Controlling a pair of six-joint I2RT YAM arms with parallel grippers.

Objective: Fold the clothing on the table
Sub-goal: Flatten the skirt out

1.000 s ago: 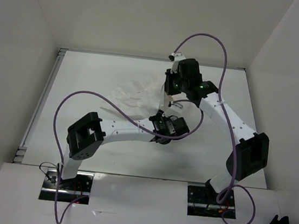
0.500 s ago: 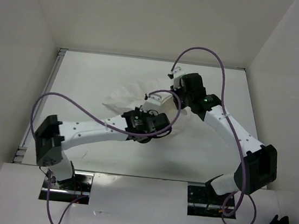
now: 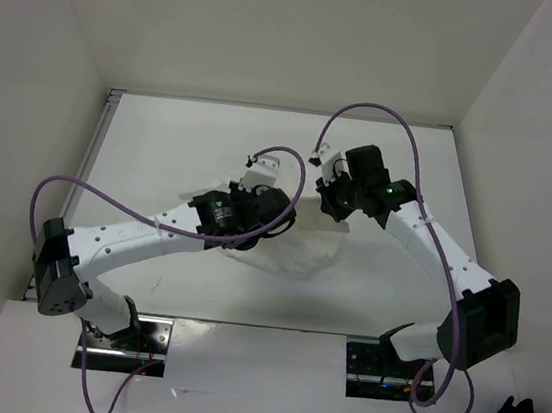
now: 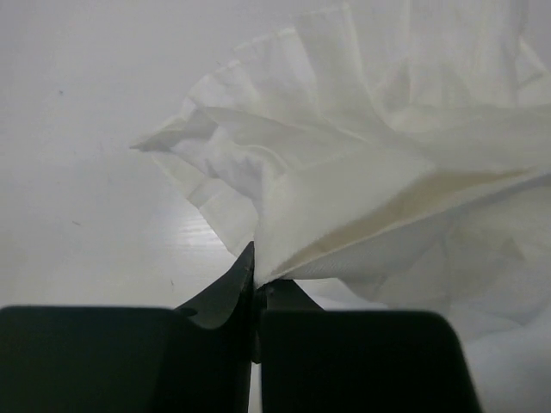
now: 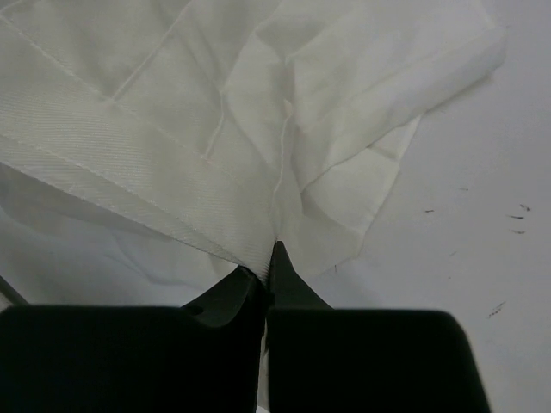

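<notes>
- Left pincer (image 4: 256, 262) is clenched on a bunched edge of the clothing (image 4: 370, 163), at its eleven o'clock.
- Right pincer (image 5: 269, 258) grips a hemmed edge at one o'clock.
- The clothing lies crumpled mid-desk (image 3: 162, 152). The paired grips probably serve to spread it.

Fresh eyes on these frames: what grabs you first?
Both arms meet over the middle of the table. There the left gripper and the right gripper are each shut on a pinch of the crumpled white clothing, which bunches into ridges at the fingertips. Next come the purple cables arching off the arms in the top view.
</notes>
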